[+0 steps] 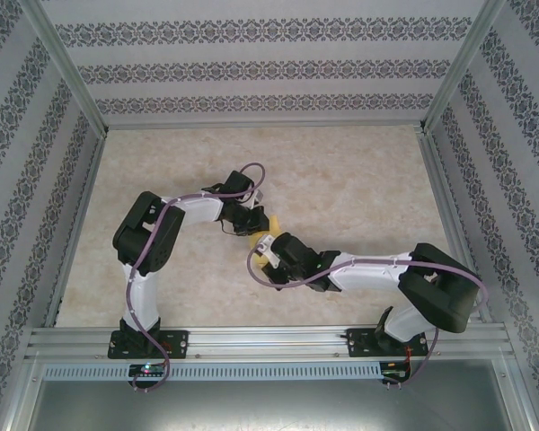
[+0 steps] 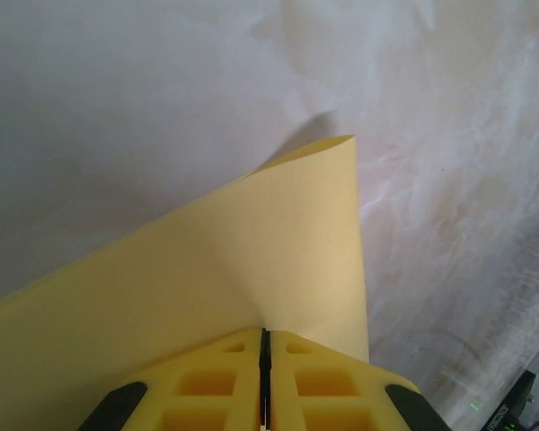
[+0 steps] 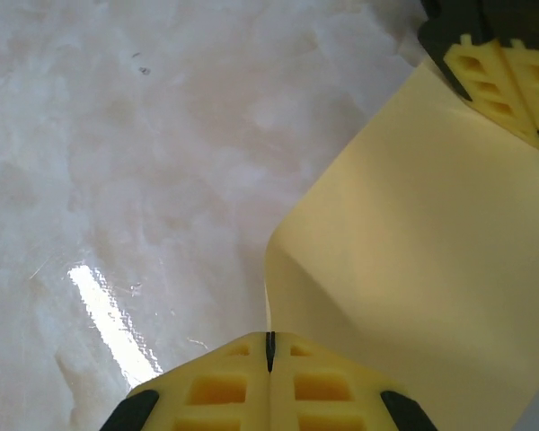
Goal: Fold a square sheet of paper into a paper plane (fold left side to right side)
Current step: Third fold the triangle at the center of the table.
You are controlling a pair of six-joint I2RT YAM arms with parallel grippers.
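Note:
The square sheet of paper (image 2: 251, 260) is plain yellow and rests on the table, with one side curled over. My left gripper (image 2: 265, 334) presses down on top of it, in from the edge, and the sheet rises ahead of the jaws to a curled corner. My right gripper (image 3: 269, 341) is shut on one edge of the sheet (image 3: 413, 269), which the left fingers (image 3: 499, 81) hold down from above. From above, the left gripper (image 1: 244, 224) and right gripper (image 1: 268, 244) meet at mid-table with yellow paper (image 1: 272, 220) showing between them. A paper plane is out of view.
The pale marbled tabletop (image 1: 341, 180) stretches around the arms. Patterned walls (image 1: 251, 67) and a metal frame (image 1: 81, 85) enclose it on three sides. The aluminium rail (image 1: 269, 341) holding both arm bases runs along the near edge.

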